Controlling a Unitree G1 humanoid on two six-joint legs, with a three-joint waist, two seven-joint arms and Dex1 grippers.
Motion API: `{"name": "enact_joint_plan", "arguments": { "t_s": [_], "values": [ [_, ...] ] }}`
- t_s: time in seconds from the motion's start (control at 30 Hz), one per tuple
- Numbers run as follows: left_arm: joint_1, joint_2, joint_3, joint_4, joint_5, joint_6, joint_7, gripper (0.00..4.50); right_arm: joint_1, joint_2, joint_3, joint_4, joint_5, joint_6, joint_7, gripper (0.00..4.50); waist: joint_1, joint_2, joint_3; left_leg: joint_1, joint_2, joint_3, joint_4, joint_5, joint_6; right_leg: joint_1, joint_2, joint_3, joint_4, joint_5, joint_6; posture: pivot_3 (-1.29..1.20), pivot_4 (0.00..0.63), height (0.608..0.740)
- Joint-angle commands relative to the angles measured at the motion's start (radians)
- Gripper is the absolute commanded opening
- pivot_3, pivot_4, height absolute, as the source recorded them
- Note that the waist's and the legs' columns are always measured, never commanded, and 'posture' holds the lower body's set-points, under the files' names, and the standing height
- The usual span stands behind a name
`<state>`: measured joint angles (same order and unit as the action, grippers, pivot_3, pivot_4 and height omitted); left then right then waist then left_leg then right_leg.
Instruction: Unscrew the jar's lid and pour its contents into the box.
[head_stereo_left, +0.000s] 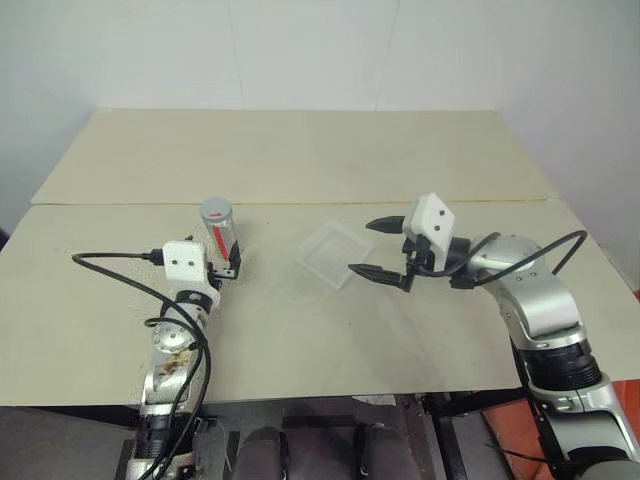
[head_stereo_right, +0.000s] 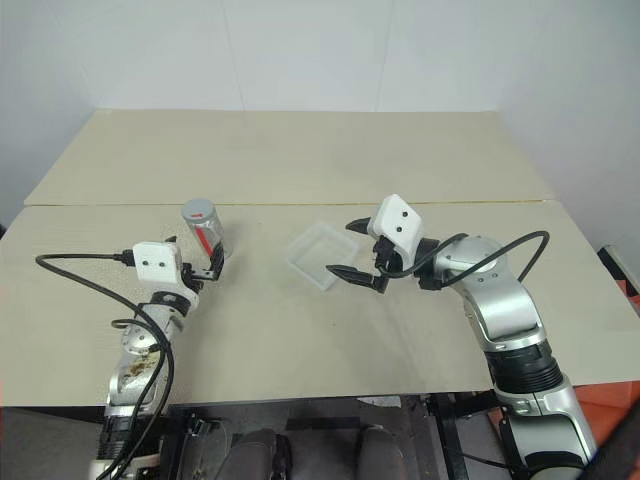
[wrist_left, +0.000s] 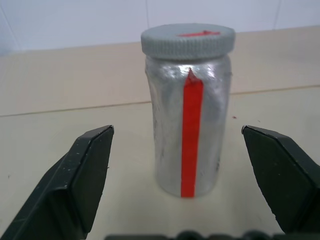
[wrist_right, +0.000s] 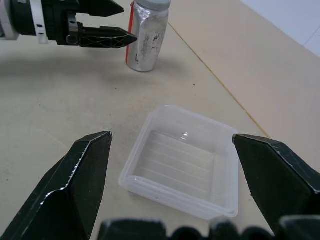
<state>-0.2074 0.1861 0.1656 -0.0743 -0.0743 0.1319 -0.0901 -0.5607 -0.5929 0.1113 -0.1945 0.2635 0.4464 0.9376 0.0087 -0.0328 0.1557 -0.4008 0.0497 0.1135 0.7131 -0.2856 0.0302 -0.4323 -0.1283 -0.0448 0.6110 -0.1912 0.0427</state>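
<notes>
— Far left first?
— Left gripper, at about nine o'clock on the table, level and pointing away toward twelve. Fingers spread wide, nothing between the tips.

— And the jar?
— Jar upright just past those tips, toward twelve o'clock from the gripper. Silvery body, a red stripe down the side. Lid on top, grey, ribbed round the edge, with a red mark on its face. Seen from the left wrist, centred in the gap between the two fingers but not touched by either — bare table on both sides.

— Middle of the table?
— Box, clear plastic, shallow, rounded corners, flat on the table at roughly three o'clock from the jar and well apart from it. Nothing visible inside.

— Right side?
— Right gripper, just beside the box at its three o'clock edge, pointing toward nine o'clock and tilted a little down. Fingers opened wide, holding nothing — box framed between them in the right wrist view, untouched. Left gripper and jar also visible beyond the box there.
</notes>
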Motion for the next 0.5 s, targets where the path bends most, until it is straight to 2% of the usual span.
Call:
{"name": "enact_joint_plan", "arguments": {
  "t_s": [0.03, 0.5],
  "values": [
    [-0.041, -0.013, -0.013, 0.047, 0.004, -0.07, 0.002, 4.46, -0.003, 0.01, -0.035, -0.077, 0.05, 0.013, -0.014, 4.46, 0.001, 0.0, 0.0, 0.0, 0.0, 0.0, 0.0, 0.0, 0.0, 0.0, 0.0, 0.0, 0.0, 0.0, 0.0, 0.0, 0.15, 0.74],
    [-0.138, -0.028, -0.011, 0.228, 0.001, -0.181, 0.021, 4.46, 0.018, -0.001, -0.038, -0.127, 0.07, 0.047, -0.04, 4.46, 0.001, 0.0, 0.0, 0.0, 0.0, 0.0, 0.001, 0.0, 0.0, 0.001, 0.0, -0.001, 0.0, 0.0, 0.0, 0.0, 0.15, 0.74]
  ]
}}
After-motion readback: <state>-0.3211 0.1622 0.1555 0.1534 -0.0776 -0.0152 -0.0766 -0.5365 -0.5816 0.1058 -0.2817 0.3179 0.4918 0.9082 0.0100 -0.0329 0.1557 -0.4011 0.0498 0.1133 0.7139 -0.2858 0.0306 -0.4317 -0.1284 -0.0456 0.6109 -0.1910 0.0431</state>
